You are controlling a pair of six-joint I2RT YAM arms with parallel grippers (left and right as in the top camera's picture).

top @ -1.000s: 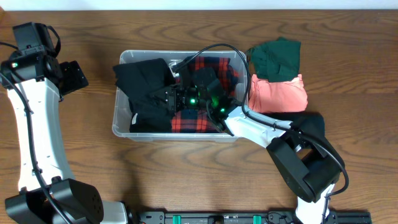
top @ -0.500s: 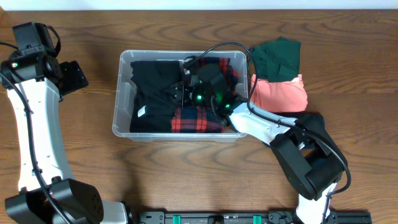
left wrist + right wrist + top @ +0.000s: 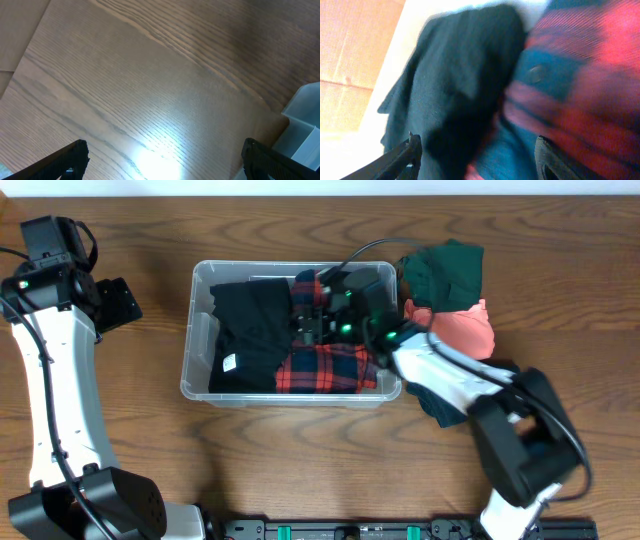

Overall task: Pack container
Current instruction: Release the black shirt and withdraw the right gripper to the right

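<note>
The container [image 3: 196,330] is sitting mid-worktop [image 3: 150,460], holding a black garment [image 3: 250,335] and a plaid shirt [image 3: 325,370]. The right hand [image 3: 479,155] is hovering over them with its fingers spread, seemingly gripping nothing. The left hand [image 3: 165,159] is hanging spread beside the container.

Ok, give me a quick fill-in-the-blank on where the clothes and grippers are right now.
1. In the overhead view, the black garment lies in the container to the ___ of the red plaid shirt.
2. The coral garment lies ___ the container.
3. The gripper above the container belongs to the ___ arm.
4. The left gripper hangs over the wooden table, its jaws ___.
Missing words: left; outside; right; open.
</note>
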